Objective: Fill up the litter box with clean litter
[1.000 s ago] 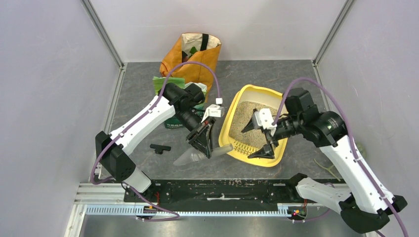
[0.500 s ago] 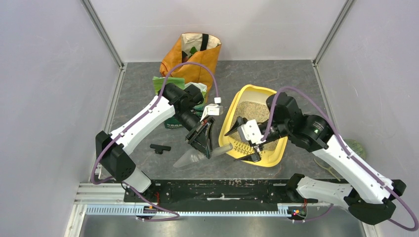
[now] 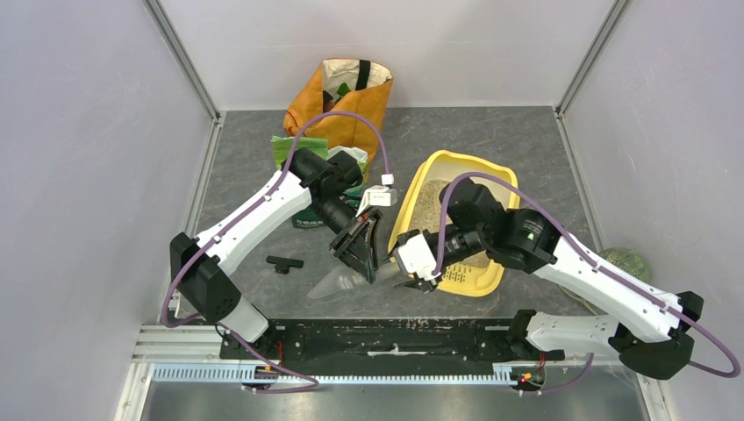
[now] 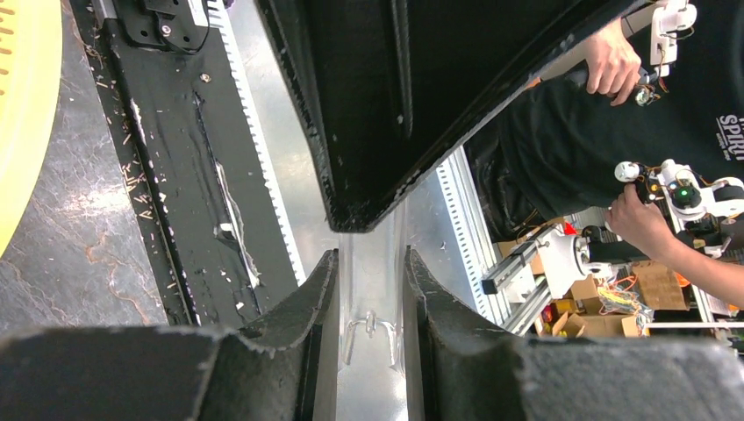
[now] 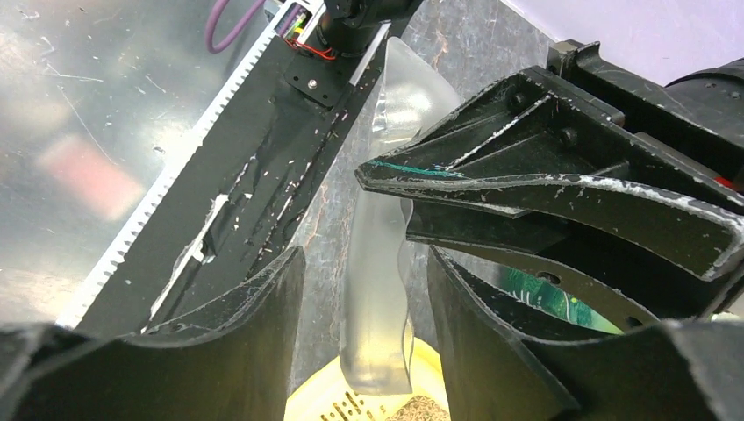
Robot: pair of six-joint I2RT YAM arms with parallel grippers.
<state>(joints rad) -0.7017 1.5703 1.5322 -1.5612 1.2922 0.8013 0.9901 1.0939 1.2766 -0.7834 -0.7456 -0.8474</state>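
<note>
Your left gripper (image 3: 360, 260) is clamped on the translucent scoop (image 3: 336, 281), just beside the near-left corner of the litter box (image 3: 457, 160). Your right gripper (image 3: 412, 274) straddles the scoop's other end, jaws apart, with a gap on each side. The litter box holds clean litter (image 3: 429, 198). The green bag (image 3: 286, 147) and the orange bag (image 3: 339, 110) stand behind the left arm. The black base rail (image 3: 395, 338) runs near the scoop.

The left arm (image 3: 254, 213) and the right arm (image 3: 605, 281) are long white tubes with fat black joints. A purple cable (image 3: 338, 113) loops along each one. The left gripper (image 4: 370, 263) and the right gripper (image 5: 364, 263) are black and pointy, with scratched, dusty edges. The left one has small round screws (image 5: 561, 136) and a thin green line (image 5: 412, 165).
</note>
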